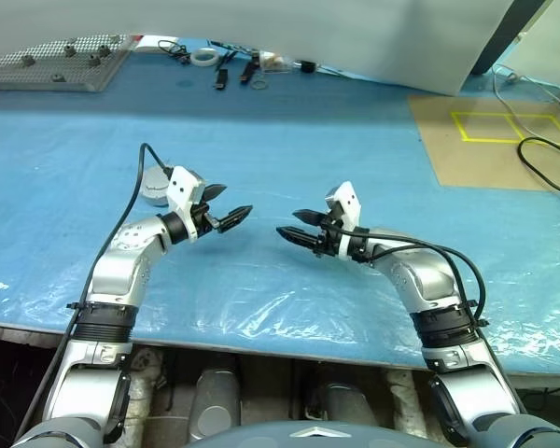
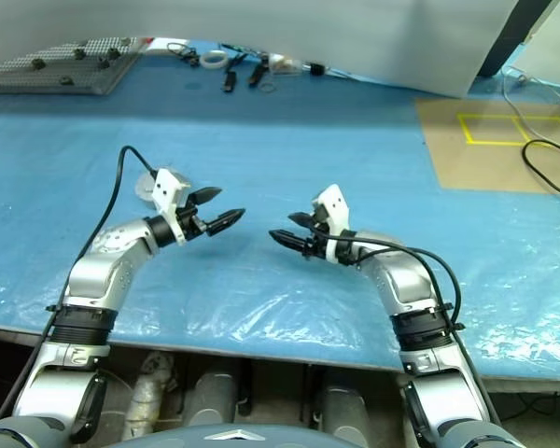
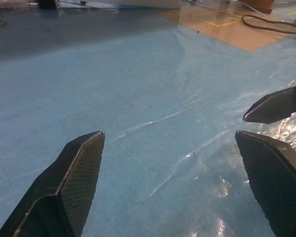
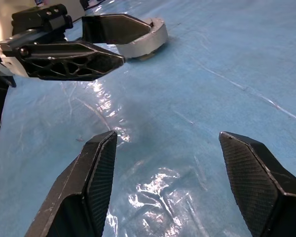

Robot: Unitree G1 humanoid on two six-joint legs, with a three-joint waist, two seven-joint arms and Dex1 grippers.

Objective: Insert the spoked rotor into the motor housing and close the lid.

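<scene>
My left hand (image 1: pixel 227 207): fingers spread, empty, above the blue counter (image 1: pixel 336 140). My right hand (image 1: pixel 293 225): spread, empty, facing it. Lid (image 4: pixel 143 42): I see it closed on the motor housing just behind the left hand.

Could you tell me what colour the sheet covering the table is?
The sheet is light blue, under clear wrinkled plastic; it shows best in the left eye view.
</scene>
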